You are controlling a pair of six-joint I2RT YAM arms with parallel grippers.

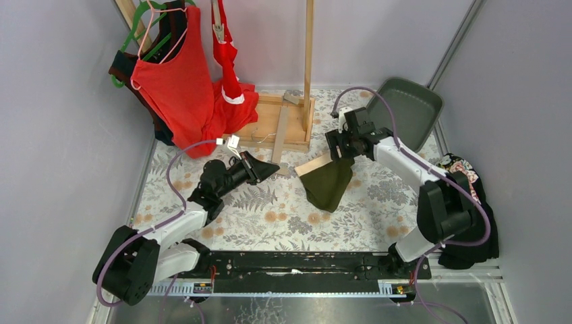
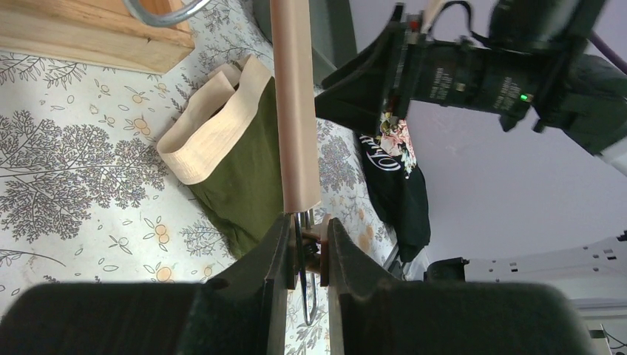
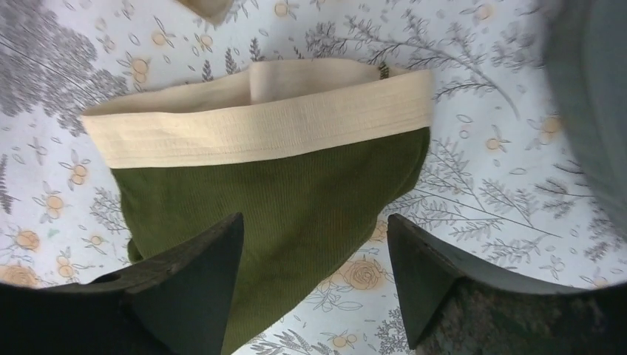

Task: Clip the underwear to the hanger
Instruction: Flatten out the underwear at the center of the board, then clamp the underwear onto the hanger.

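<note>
The dark olive briefs (image 1: 328,183) with a cream waistband (image 3: 266,126) lie flat on the floral table; they also show in the left wrist view (image 2: 244,170). My right gripper (image 1: 340,154) hovers just above them, open and empty (image 3: 314,222), with its left finger over the fabric. My left gripper (image 1: 268,169) is shut (image 2: 307,222) on a clip at the end of a wooden hanger bar (image 2: 294,111), which slants up towards the wooden stand. A bright red garment with white trim (image 1: 228,64), apparently the red briefs, hangs from a clip at the back.
A red tank top (image 1: 172,81) hangs on a pink hanger at the back left, beside a green hanger (image 1: 135,30). A wooden stand (image 1: 260,131) with an upright post (image 1: 309,54) is at the back centre. A grey tray (image 1: 408,104) is at the back right. A black floral cloth (image 1: 469,202) lies by the right arm.
</note>
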